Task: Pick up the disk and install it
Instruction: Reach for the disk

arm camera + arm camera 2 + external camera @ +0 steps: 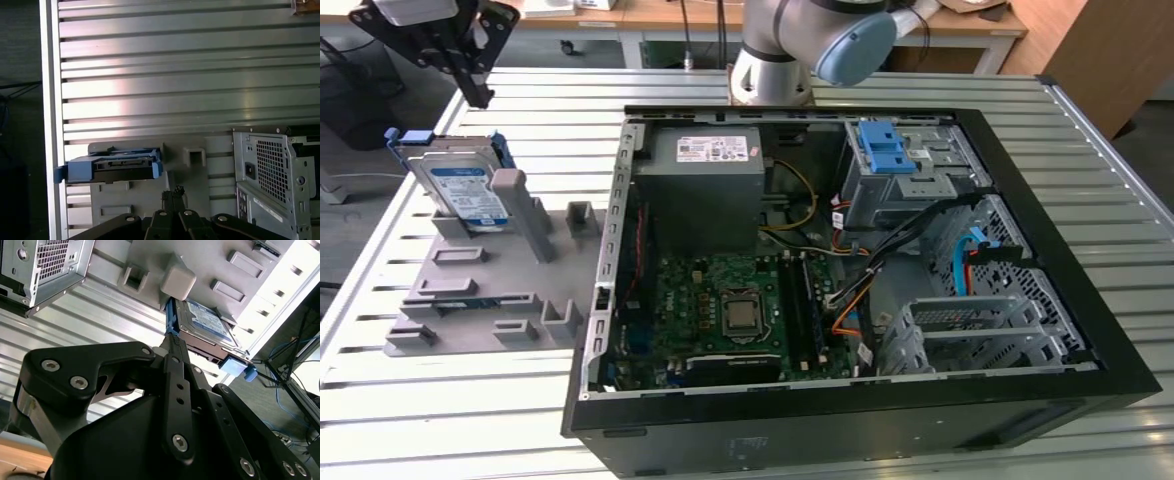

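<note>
exterior view: the disk (464,190) stands on edge in a grey fixture (467,300) on the slatted desk (454,420), to the exterior view's left of the open computer case (854,430). its label faces out and its blue carrier frame runs round the rim. the end effector (480,98) hangs above and a little beyond the disk, apart from it and holding nothing. in both wrist views its fingers look pressed together.

the step in hand looks like the pick-up, not yet done. to do it well, the fingers should spread wider than the disk is thick and square up to its flat faces. they should come down over the upper edge clear of the fixture's grey post (511,190), so the pinch lands on the metal body, not the thin frame.

in the second wrist view the disk (207,322) lies just past the end effector (172,340), near but not touching.
</note>
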